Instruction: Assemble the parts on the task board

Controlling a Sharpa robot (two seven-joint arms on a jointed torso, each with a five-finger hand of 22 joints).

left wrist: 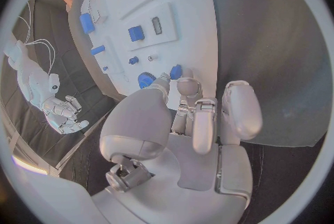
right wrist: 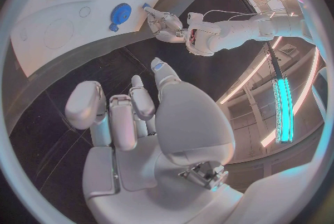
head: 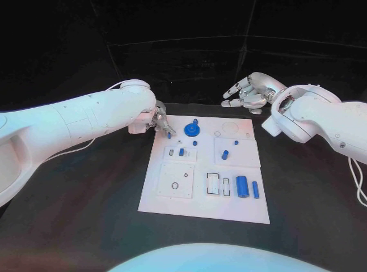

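Observation:
The white task board [head: 171, 204] lies in the middle of the black table. My left hand [head: 161, 122] hovers at its far left corner. Thumb and one finger [left wrist: 186, 84] reach to a small blue peg [left wrist: 176, 71] at the board's edge [head: 168, 135], the other fingers curled. I cannot tell whether they grip it. Beside it sits a round blue gear [head: 192, 131]. A blue cylinder [head: 242, 184] and a thin blue bar [head: 255, 189] lie near the front right. My right hand [head: 249, 93] is raised beyond the board's far edge, fingers apart, holding nothing.
Several small blue pieces [head: 225, 154] stand around the board's middle, and two ring outlines [head: 231, 128] mark its far right corner. Bare black table [head: 85, 215] surrounds the board. A white cable [head: 359, 187] hangs beside my right arm.

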